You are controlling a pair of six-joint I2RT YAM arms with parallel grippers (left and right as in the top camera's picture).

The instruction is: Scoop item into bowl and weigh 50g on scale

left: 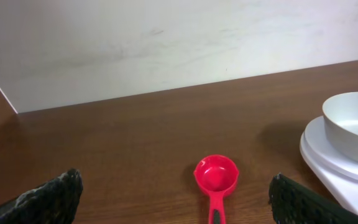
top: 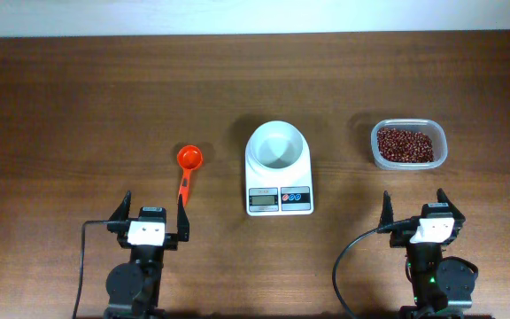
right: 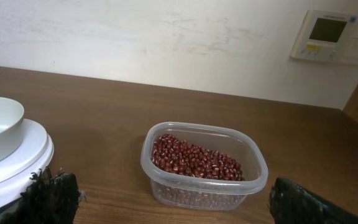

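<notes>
We are holding the left gripper (top: 155, 204) and right gripper (top: 413, 200) with jaws apart, empty. The beans (top: 405, 144) are sitting in the tub (top: 441, 147), bowl (top: 277, 146) on scale (top: 280, 201). We should be grabbing the scoop (top: 187, 168) handle squarely.

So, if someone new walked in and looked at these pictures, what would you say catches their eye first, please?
Probably the bright red scoop, lying alone on the dark wood left of centre, its handle pointing toward the near edge. Next comes the empty white bowl sitting on the white scale in the middle. To its right is the clear container filled with dark red-brown beans.
</notes>
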